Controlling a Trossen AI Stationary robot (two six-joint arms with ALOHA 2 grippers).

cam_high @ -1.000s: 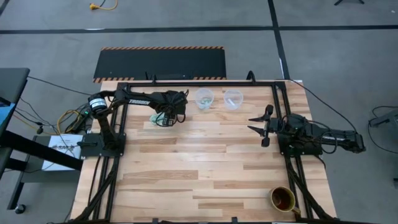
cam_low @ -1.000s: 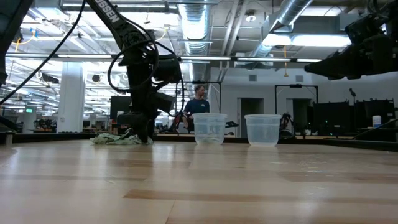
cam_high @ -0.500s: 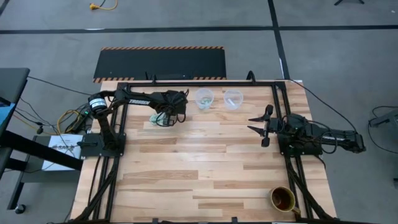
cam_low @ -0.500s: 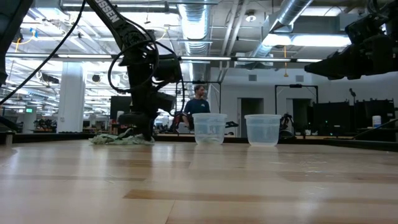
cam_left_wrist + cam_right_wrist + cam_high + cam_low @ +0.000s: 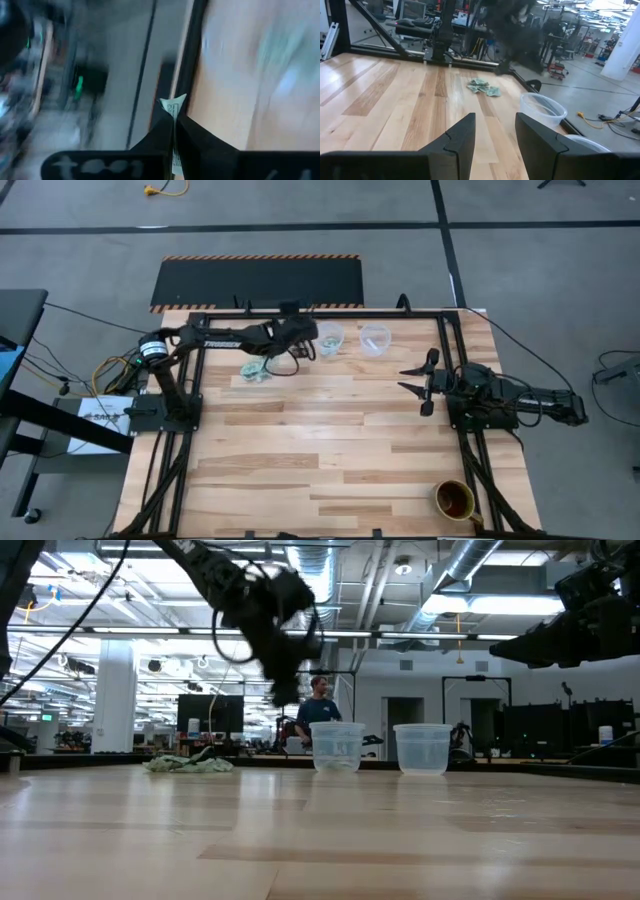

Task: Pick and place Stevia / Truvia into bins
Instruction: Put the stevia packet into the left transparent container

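The left gripper (image 5: pixel 172 131) was off the table, up near the left clear cup (image 5: pixel 329 338), w/ fingers pressed together on one sweetener packet (image 5: pixel 172 106). The rest of the packets (image 5: pixel 256 369) lay in a loose pile on the wood just left of that cup; the 2nd clear cup (image 5: pixel 375 338) stood to its right. The right gripper (image 5: pixel 493 131) waited at the table's right side, fingers spread w/ nothing between them.

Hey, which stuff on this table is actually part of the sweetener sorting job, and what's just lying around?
Part of the job:
- packet pile
- one packet pinched in the left gripper
- left clear cup
- right clear cup

Just lying about:
- brown cup at the table's near right corner
- right gripper, open and waiting at the right side
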